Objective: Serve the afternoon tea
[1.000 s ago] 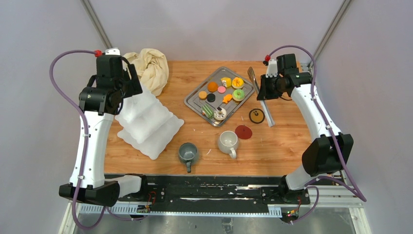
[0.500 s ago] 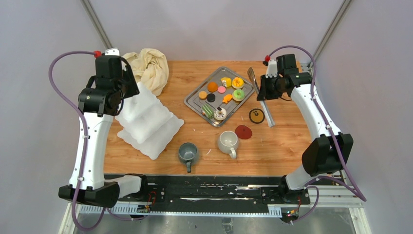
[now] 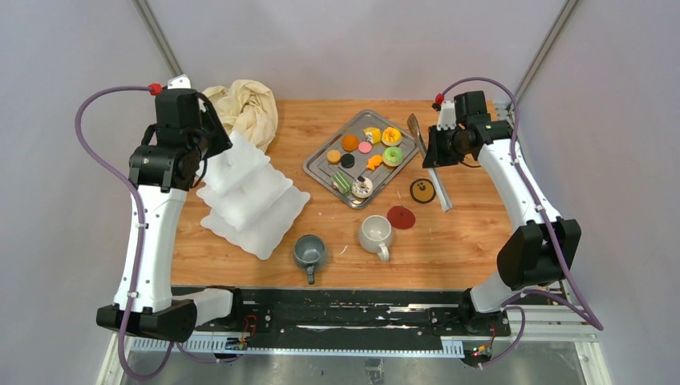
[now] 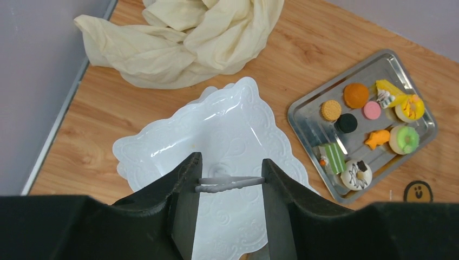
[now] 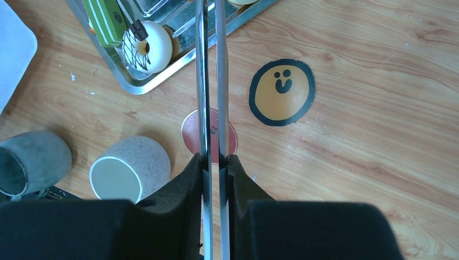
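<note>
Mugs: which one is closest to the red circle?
The white mug, the one to the right of the grey mug. The red circle lies close beside it, while the grey mug stands farther off.

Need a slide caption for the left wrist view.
Left tool grips top handle of white three-tier stand; beige cloth and steel tray of pastries beyond.

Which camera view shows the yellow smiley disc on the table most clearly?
The right wrist view: there the yellow smiley disc is large, whole, its face readable. The top external view shows it whole but tiny. The left wrist view shows only its upper part.
</note>
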Controlling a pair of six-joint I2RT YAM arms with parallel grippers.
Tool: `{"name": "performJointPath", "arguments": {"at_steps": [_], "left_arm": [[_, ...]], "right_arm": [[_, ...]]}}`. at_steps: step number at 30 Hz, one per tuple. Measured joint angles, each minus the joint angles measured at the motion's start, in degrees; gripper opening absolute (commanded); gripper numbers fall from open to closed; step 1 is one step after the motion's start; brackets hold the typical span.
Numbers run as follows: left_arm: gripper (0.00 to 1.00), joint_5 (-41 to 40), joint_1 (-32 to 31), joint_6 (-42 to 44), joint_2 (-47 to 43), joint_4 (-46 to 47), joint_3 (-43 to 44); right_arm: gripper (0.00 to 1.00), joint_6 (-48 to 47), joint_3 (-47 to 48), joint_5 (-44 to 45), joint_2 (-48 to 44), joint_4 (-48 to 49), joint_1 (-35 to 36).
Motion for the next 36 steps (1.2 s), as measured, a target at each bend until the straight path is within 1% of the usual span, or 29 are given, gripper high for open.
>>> {"name": "performJointPath", "arguments": {"at_steps": [10, 18, 25, 31, 33, 36], "left_arm": [[0.43, 0.6, 0.0, -6.1, -0.1, 6.3, -3.6], [0.44, -1.4, 0.0, -7.6, -0.1, 8.0, -4.3], [0.45, -3.2, 0.0, -8.0, -0.1, 8.6, -4.5], [0.45, -5.1, 0.0, -8.0, -0.3, 9.5, -5.3], [0.47, -5.7, 0.0, -8.0, -0.5, 9.5, -5.4], [0.55, -6.1, 0.0, -8.3, -0.9, 9.7, -5.5]], "right_arm": [[0.01, 0.0, -0.2, 0.0, 0.0, 0.0, 0.0], [0.01, 0.0, -0.2, 0.0, 0.2, 0.0, 0.0], [0.04, 0.0, -0.7, 1.1, 0.3, 0.0, 1.4], [0.08, 0.0, -4.9, 2.4, 0.3, -0.2, 2.9], [0.1, 0.0, -6.2, 3.1, 0.4, -0.5, 3.0], [0.15, 0.0, -7.0, 4.3, 0.6, -1.1, 3.2]]}}
